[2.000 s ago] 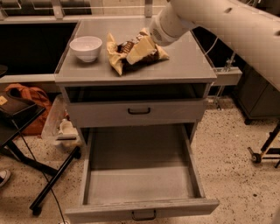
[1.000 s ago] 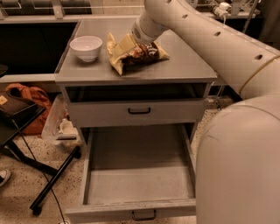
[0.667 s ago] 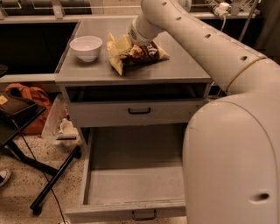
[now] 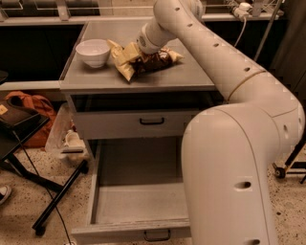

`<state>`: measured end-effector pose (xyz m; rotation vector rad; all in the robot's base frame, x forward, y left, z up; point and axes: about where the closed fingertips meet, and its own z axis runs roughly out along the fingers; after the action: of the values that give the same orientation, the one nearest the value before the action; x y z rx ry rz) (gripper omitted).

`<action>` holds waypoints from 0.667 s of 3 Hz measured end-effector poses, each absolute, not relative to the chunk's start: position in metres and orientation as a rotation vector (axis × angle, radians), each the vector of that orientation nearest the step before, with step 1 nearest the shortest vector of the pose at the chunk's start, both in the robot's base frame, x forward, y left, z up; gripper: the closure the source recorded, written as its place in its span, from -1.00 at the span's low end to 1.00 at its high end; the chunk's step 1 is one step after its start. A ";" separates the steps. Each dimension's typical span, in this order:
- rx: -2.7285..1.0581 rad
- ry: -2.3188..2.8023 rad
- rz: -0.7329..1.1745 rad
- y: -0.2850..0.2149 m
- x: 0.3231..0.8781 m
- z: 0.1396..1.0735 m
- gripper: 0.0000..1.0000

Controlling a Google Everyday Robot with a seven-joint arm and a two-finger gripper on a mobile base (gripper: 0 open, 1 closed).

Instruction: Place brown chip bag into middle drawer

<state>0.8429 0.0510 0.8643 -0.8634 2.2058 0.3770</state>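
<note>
Looked like a robotics lab or test area, not a home: speckled hard floor (image 4: 28, 210), a plain grey drawer cabinet (image 4: 143, 79) standing alone, black stand legs (image 4: 60, 197) w/ a cable (image 4: 34, 167) trailing by them, plugs & wires (image 4: 241, 9) at the back. A big white arm (image 4: 239, 143) filled the right side, its gripper (image 4: 139, 48) down at the brown chip bag (image 4: 153, 61) on the cabinet top.
</note>
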 end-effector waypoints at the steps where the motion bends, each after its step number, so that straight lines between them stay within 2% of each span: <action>1: -0.849 2.217 0.407 0.049 0.843 0.858 -0.15; 2: -0.849 2.217 0.407 0.049 0.843 0.862 0.31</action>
<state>0.8435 0.0492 0.8618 -0.8489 2.2171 0.4070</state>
